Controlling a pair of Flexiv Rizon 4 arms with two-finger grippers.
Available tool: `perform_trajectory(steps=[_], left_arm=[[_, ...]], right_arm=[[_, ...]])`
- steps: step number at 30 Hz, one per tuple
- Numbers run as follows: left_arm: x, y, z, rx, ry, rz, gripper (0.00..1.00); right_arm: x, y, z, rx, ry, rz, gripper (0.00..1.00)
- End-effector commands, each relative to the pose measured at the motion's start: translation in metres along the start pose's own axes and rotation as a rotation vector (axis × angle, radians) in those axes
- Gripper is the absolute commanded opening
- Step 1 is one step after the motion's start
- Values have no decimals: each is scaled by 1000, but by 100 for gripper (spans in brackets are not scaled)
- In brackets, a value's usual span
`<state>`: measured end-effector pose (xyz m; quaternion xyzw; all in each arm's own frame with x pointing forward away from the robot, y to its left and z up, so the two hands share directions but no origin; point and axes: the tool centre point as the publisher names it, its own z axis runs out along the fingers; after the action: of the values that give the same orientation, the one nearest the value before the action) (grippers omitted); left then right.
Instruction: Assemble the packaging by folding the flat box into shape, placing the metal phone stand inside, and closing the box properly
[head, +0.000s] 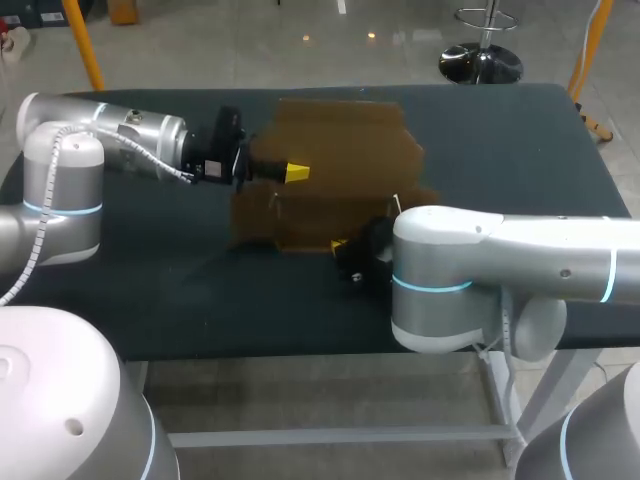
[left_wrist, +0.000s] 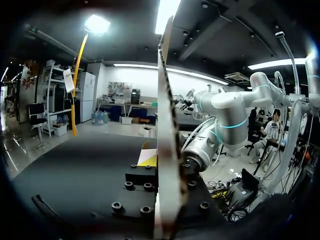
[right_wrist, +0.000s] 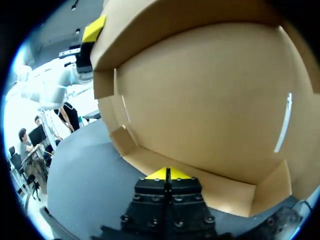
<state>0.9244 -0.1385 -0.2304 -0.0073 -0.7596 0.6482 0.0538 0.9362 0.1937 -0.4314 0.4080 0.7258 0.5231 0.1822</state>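
The brown cardboard box (head: 335, 180) lies mostly unfolded in the middle of the dark table (head: 500, 150). My left gripper (head: 290, 172) comes in from the left and is shut on the edge of one panel. In the left wrist view that panel (left_wrist: 166, 125) stands edge-on between the fingers of my left gripper (left_wrist: 162, 161). My right gripper (head: 345, 248) is at the box's near edge. In the right wrist view it (right_wrist: 167, 174) is shut, its tips against the low front flap (right_wrist: 200, 177), with the box's inside (right_wrist: 200, 100) ahead. No metal phone stand is in view.
My right arm's wrist (head: 440, 280) hangs over the table's front edge and hides part of the box's near right corner. My right arm (left_wrist: 220, 120) also shows beyond the held panel in the left wrist view. Bare table lies to the left and far right.
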Motion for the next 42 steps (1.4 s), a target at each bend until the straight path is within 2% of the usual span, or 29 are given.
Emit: perform_trajectory(steps=[1,15,24,33,42], left_arm=[[-1,3,2,2,4,0,0],[-1,3,2,2,4,0,0],[-1,3,2,2,4,0,0],[-1,3,2,2,4,0,0],[-1,3,2,2,4,0,0]], right_arm=[[3,-6,2,-11,-1,-13,0],[25,7,-39,-32,101,-48,0],[33,7,-74,4,194,-59,0],[35,2,-115,30,267,-101,0],[30,-4,-148,63,298,-179,0]])
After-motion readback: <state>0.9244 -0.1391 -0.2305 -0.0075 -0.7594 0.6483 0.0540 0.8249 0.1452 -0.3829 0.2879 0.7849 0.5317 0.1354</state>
